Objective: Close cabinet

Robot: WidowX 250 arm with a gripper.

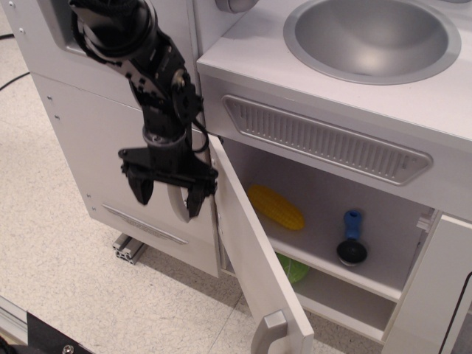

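The cabinet (324, 214) sits under the sink (372, 37), its door (254, 258) swung wide open toward the camera, free edge and grey handle (269, 332) pointing down-frame. The gripper (168, 195) hangs just left of the door's hinge edge, its 2 fingers (141, 188) spread, holding nothing.

The cabinet (324, 214) sits under the counter (251, 55), below the sink (372, 37) and a vent strip (324, 139). Its door (254, 258) swings out toward the front left. Inside, corn (276, 207) lies left on the shelf (332, 265), a plunger-like toy (352, 237) right of it. The pincer (168, 193) hangs left of the door's hinged edge
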